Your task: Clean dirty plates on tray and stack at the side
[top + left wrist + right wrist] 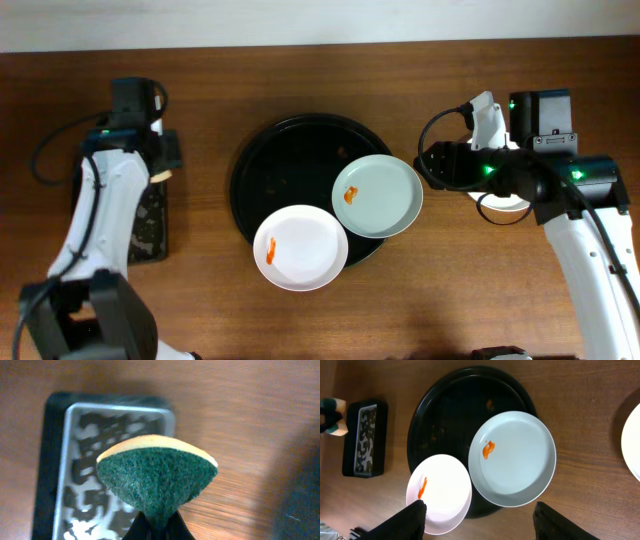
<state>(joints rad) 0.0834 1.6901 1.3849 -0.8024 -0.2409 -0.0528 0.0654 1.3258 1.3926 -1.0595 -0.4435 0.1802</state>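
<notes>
Two smeared plates lie on the black tray. A pale green plate overhangs the tray's right rim, and a white plate overhangs its lower rim, tucked just under the green one's edge. The edge of a third plate shows at the far right of the right wrist view, off the tray. They look stiff, smooth and likely slippery. The overhanging rim is probably the best place to pinch one, taken gently in case they chip. The right gripper angles down from the right toward the green plate, jaws wide and empty. At upper left, the left gripper points down, squeezing a soft green sponge above the small sponge tray.
</notes>
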